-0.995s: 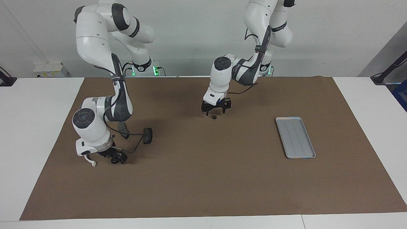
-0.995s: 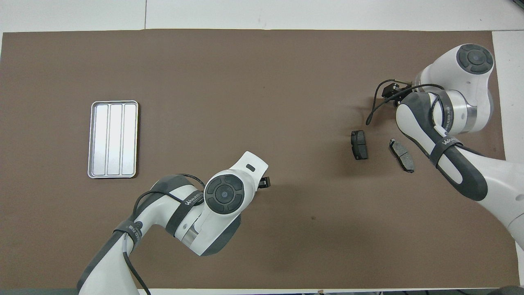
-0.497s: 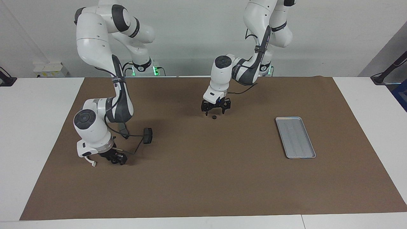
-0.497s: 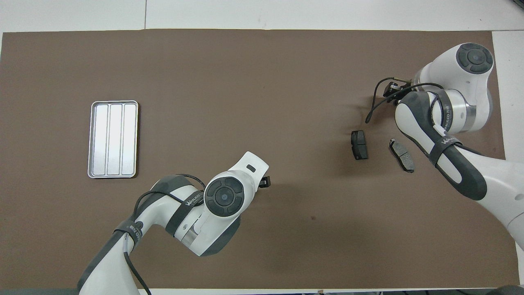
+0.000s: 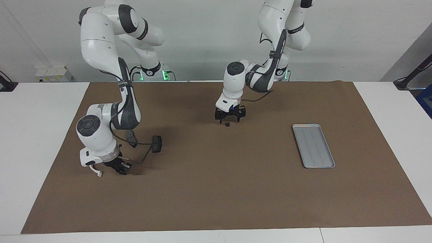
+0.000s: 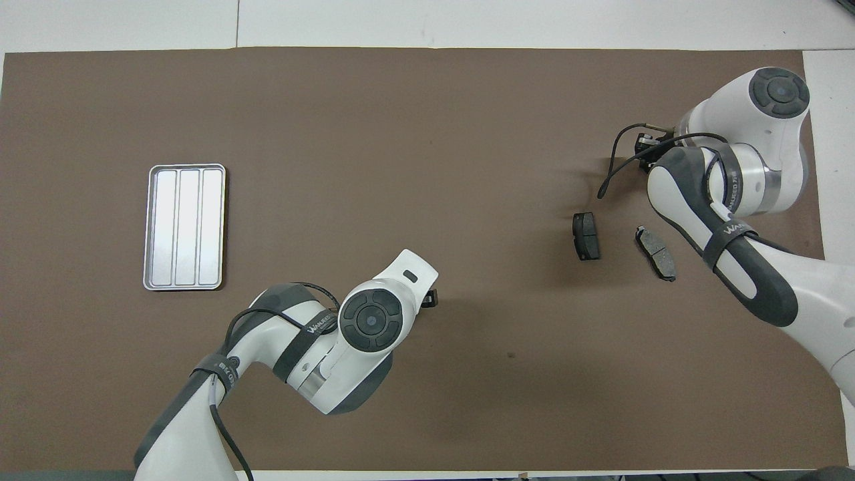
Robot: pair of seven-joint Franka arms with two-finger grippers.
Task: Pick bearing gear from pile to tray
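We take the flat silver-grey metal tray point(image 5: 305, 125) with its low rim as our mark; it lies on the brown mat point(image 5: 216, 202), near the mat's edge at the left arm's end of the white worktop point(image 5: 40, 135), with nothing in it; a small black round ring point(image 5: 227, 125) lies on the mat well apart from the tray, toward the right arm's end, with bare mat between them; the left jaws hang wide open just above that ring, holding nothing; two dark grey brake pads point(image 6: 586, 236) point(image 6: 655, 252) lie farther still from the tray; past them the right jaws sit low at the mat, close to its edge; they are partly closed on something, though what it is we cannot tell.
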